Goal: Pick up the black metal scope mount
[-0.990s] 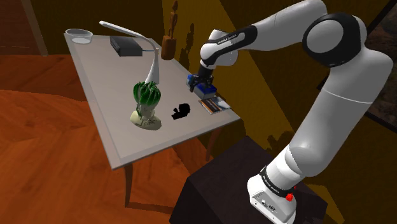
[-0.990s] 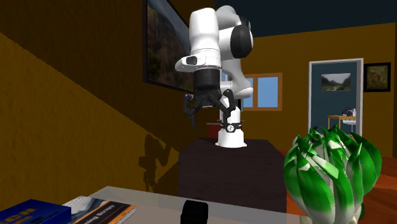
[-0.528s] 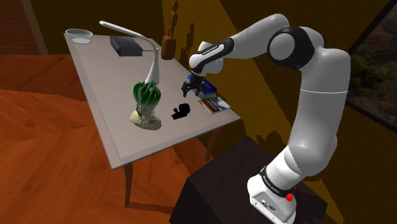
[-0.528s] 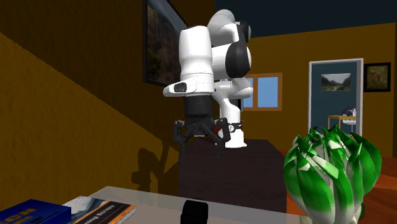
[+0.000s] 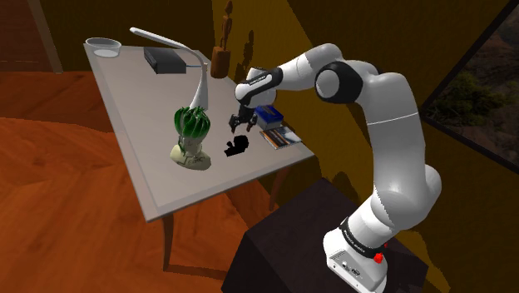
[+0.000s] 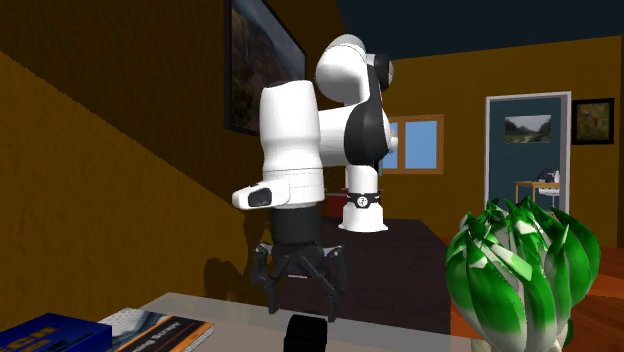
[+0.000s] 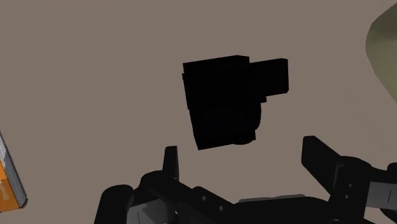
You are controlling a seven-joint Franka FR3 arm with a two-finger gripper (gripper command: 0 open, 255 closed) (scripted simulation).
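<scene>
the white arm (image 5: 391, 108) reaches from its stand at the near right of the shoulder view out over the grey desk (image 5: 150, 158), which runs away toward the far left. on the desk a green striped plant (image 5: 192, 125) in a pale pot stands to the shoulder view's left of the work spot, and a few books (image 5: 279, 136) lie at the desk's right edge. between them, apart from both, the black scope mount (image 5: 236, 146) rests on bare desk top. from the wrist it reads as a blocky body with a narrower stub sticking out one side (image 7: 226, 102). the pincer (image 5: 242, 123) hovers just above it, pointing down, its fingers (image 7: 170, 162) spread wide and touching nothing. the step in hand looks like the final descent before the grasp. to do it well, centre over the blocky body rather than the stub, turn the wrist if needed so the fingers meet two flat, opposite sides, and go straight down so both tips pass the mount without nudging it. stop short of the desk top, squeeze until the hold is firm, then lift straight up, keeping away from the plant.
</scene>
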